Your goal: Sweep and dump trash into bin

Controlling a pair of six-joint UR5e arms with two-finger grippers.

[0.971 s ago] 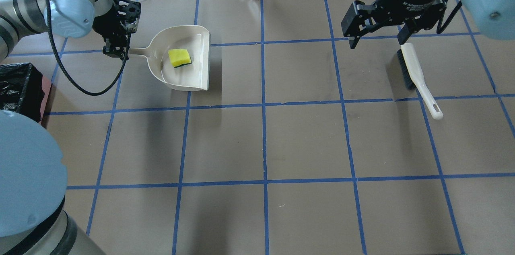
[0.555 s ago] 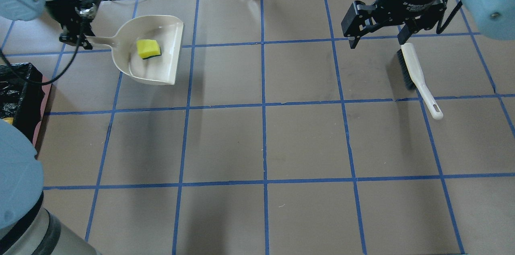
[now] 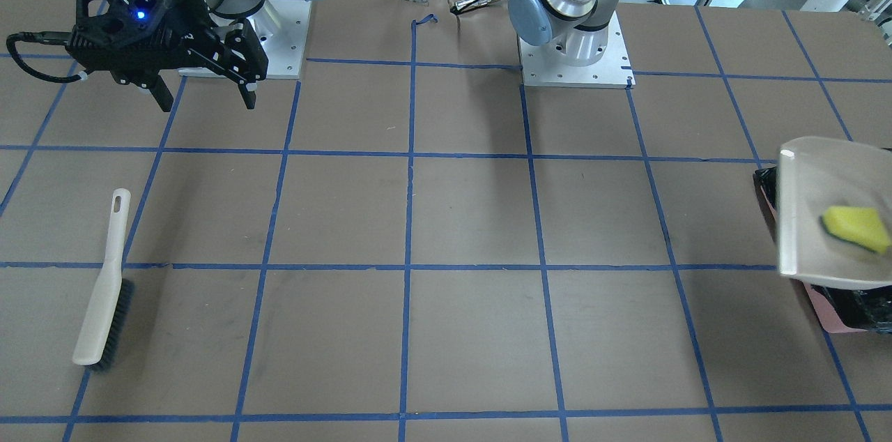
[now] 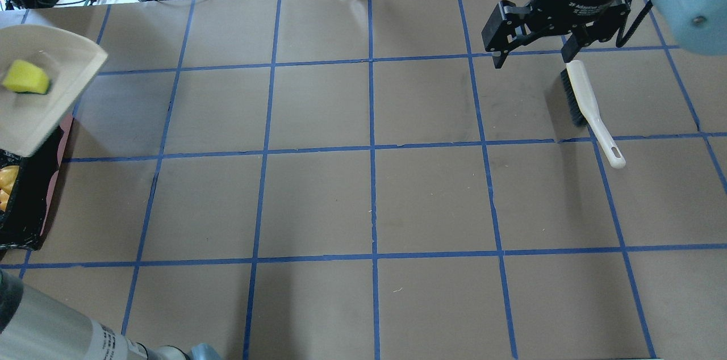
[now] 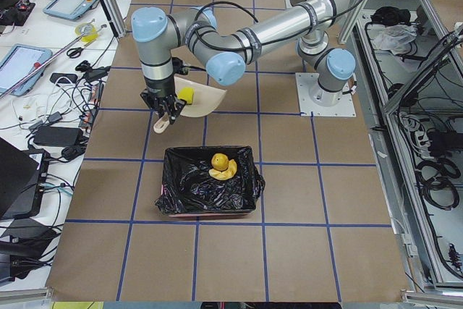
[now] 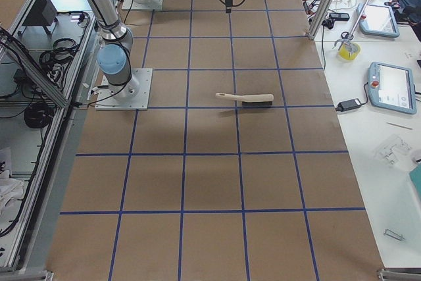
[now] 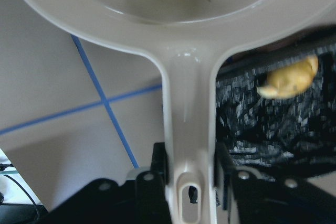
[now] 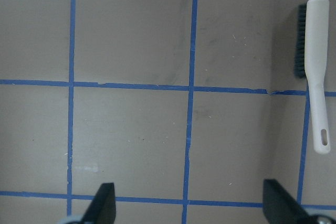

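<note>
The dustpan (image 4: 42,104) has moved from the open surface across to the bin (image 5: 244,192). It is now lifted above the bin's end that is farthest from the robot. The left fingers (image 7: 159,163) pinch its handle from both sides. The yellow wedge (image 4: 25,77) still lies in the pan, about in its middle, so it is not dumped yet. Inside the bin, on the black bag, there are already the potato piece (image 5: 218,158) and the pale ring piece (image 5: 227,172), touching each other. So, as I judge, two of three pieces are done and only this last one remains. The pan must now come more over the bin and tilt, mouth down. The right fingers (image 4: 495,53) have not moved. They hang spread wide and empty, far from the bin, high up and clear of the brush (image 4: 588,104) that lies flat on the surface.
</note>
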